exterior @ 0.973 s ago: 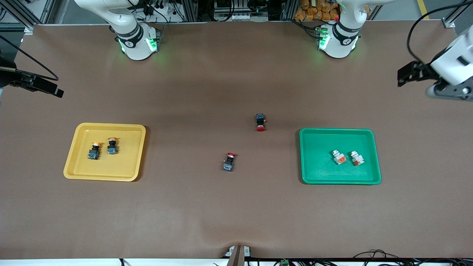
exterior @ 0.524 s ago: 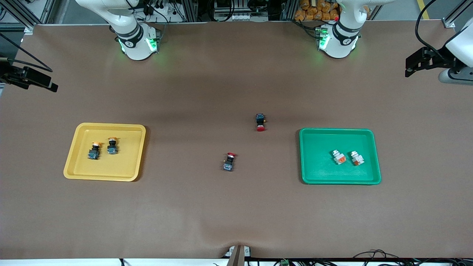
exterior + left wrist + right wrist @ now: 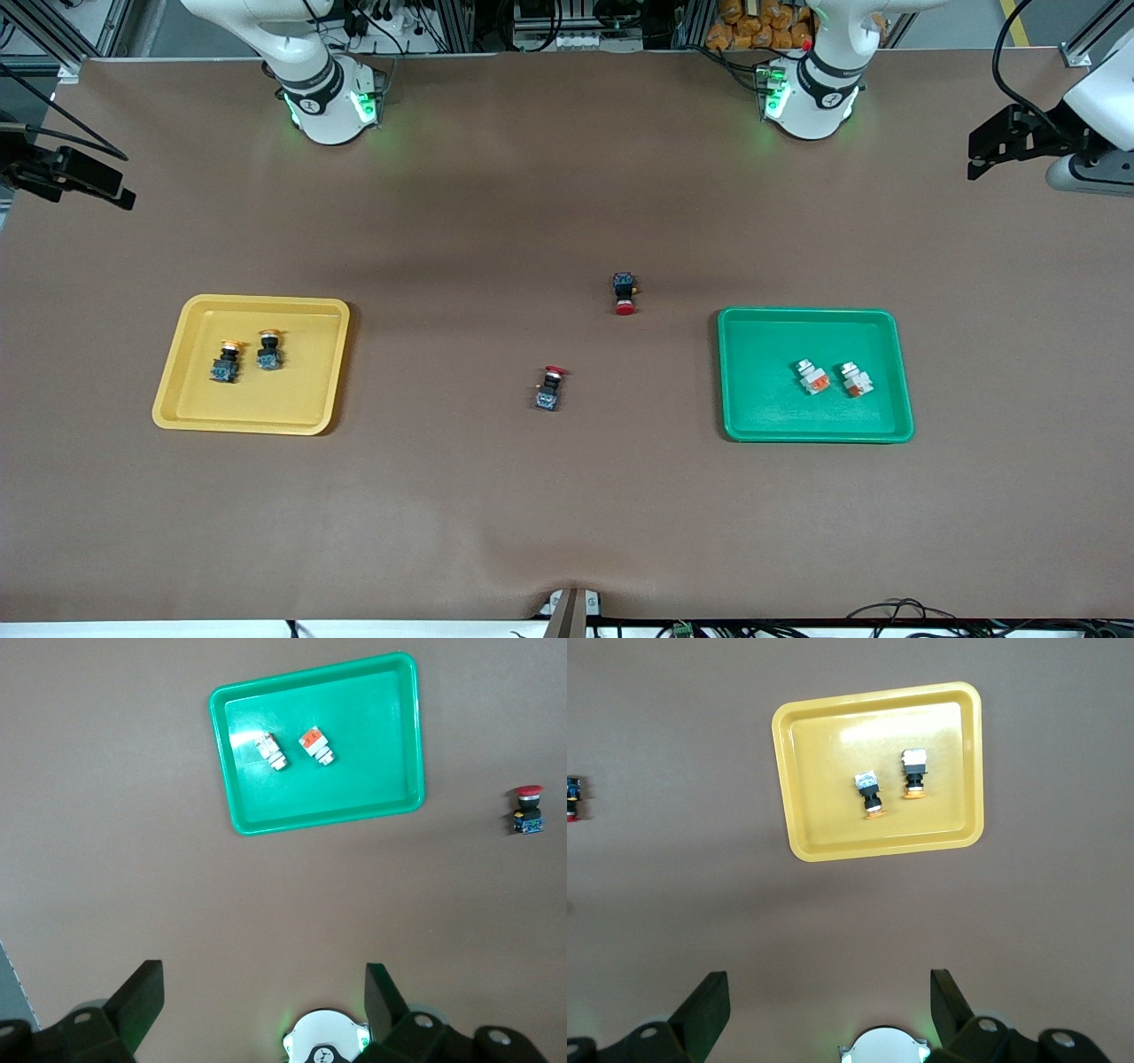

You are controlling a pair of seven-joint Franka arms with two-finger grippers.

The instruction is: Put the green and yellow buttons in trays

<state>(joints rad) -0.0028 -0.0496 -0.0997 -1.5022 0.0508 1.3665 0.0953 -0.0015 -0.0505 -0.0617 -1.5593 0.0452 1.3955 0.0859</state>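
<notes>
Brown table (image 3: 567,496): yellow-capped buttons (image 3: 246,355) lie caps toward the bases.

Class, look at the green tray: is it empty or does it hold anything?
Not empty. The green tray holds two white-bodied buttons, one beside the other, both lying on its floor toward the left arm's end; the left wrist view confirms it.

Robotics lab, two arm bases (image 3: 326,106), aluminium framing (image 3: 62,53), cables (image 3: 895,611)
</notes>
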